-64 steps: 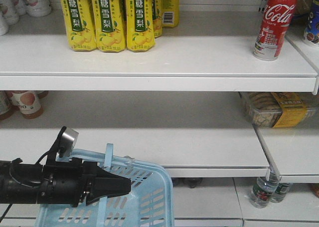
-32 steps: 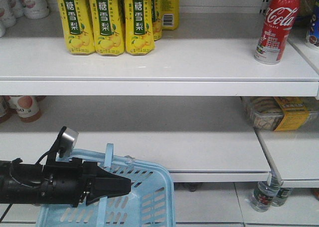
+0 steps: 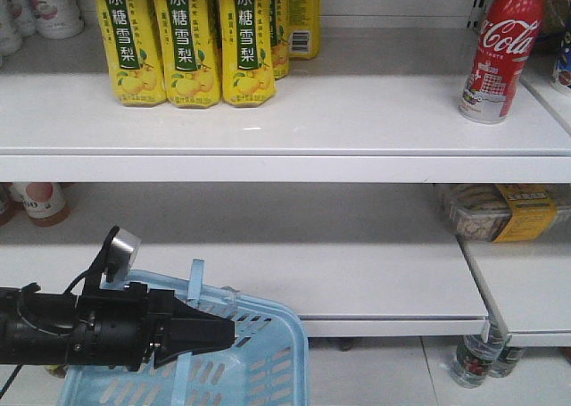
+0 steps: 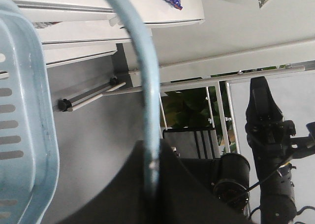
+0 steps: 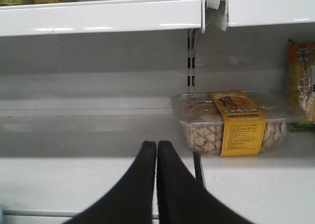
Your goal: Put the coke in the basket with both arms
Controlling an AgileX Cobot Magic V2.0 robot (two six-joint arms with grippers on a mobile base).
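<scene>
My left pincer point(image 3: 227, 331) pinches the thin handle point(image 3: 194, 277) of the basket point(image 3: 278, 363), my right pincer point(image 5: 156, 146) is squeezed shut and empty, and the basket could swing loose.

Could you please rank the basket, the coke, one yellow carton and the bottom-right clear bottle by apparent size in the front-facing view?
Largest: basket, nearest the camera, cut off by the frame.
Next: coke and middle yellow carton look alike, both cropped at top, so unranked.
Smallest: clear bottle, partly hidden.
</scene>
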